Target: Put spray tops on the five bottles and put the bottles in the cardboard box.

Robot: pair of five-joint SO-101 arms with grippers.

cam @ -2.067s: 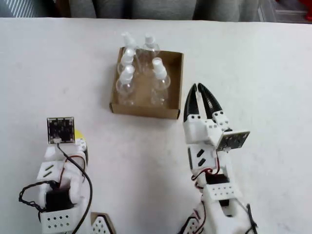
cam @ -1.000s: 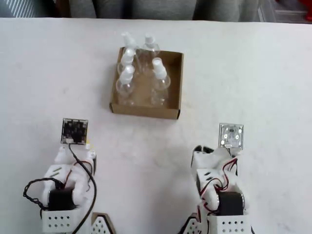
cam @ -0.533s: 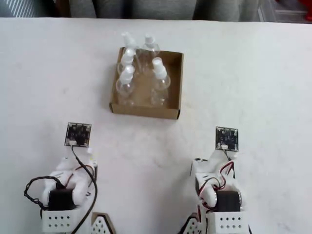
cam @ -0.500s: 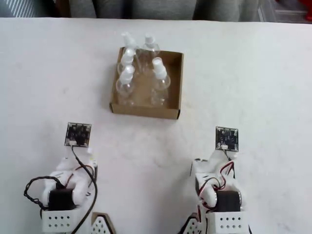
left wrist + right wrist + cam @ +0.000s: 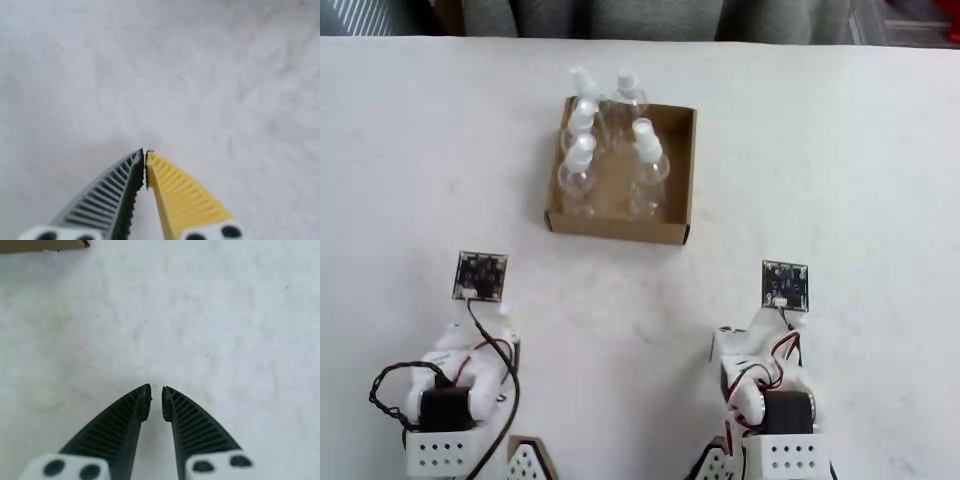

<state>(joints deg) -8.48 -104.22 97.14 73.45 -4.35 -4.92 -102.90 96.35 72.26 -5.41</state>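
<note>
White table (image 5: 840, 140) bears cardboard box (image 5: 615, 226) holding five spray-topped bottles (image 5: 647, 160).

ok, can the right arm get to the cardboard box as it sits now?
Probably yes. Only bare table lies between the right gripper and the cardboard box; nothing stands in the way. The arm sits folded back, so it must extend.

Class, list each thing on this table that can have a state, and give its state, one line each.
Cardboard box: open at the top.
Bottles: five, upright in the box, spray tops on.
Left hand: shut, empty.
Right hand: shut but for a sliver, empty.
</note>
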